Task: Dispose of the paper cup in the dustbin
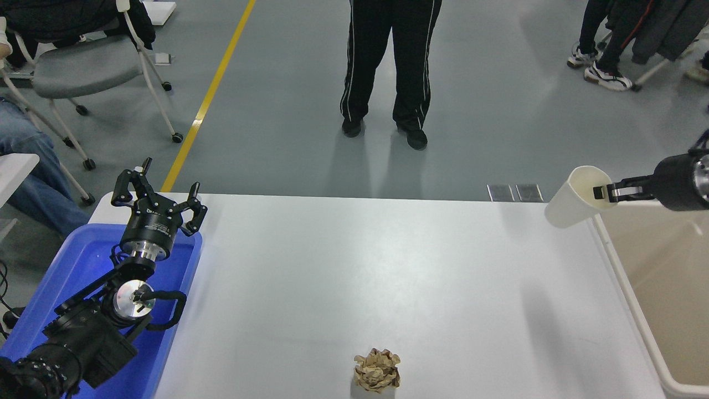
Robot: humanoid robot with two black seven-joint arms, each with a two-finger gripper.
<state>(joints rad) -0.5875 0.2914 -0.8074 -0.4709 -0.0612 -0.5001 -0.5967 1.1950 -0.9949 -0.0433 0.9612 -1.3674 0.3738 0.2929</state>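
Observation:
The white paper cup (pixel 570 200) hangs tilted in the air above the table's far right corner, its cream mouth up and to the right. My right gripper (pixel 605 192) comes in from the right edge and is shut on the cup's rim. The cup is just left of the near rim of the beige dustbin (pixel 626 288), which stands off the table's right edge. My left gripper (pixel 158 195) is parked open and empty at the lower left, above the blue tray.
A crumpled brown paper ball (pixel 377 370) lies near the table's front edge. A blue tray (pixel 83 266) sits at the left under the left arm. A person (pixel 390 61) stands beyond the far edge; seated people and a chair (pixel 83 61) are farther off.

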